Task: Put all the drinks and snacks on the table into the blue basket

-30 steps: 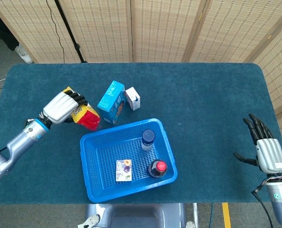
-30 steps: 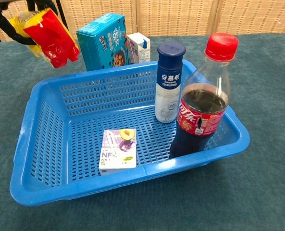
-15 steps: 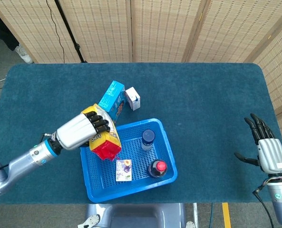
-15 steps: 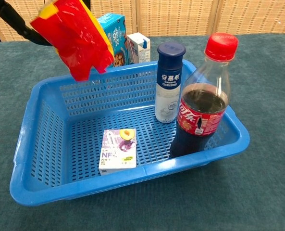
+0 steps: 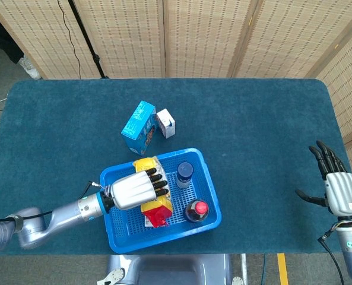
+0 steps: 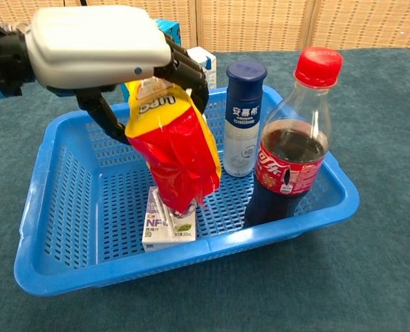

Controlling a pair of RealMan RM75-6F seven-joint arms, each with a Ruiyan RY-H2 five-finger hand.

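Chip bag hung inside blue basket, gripped by left hand, its bottom above juice carton. Right hand held nothing at far right, fingers spread.

I see the desk covered in dark teal carpet-like fabric. Behind it stand folding screens of woven tan panels in light wooden frames. Grey floor shows at left, crossed by a black cable. Lighting is even.
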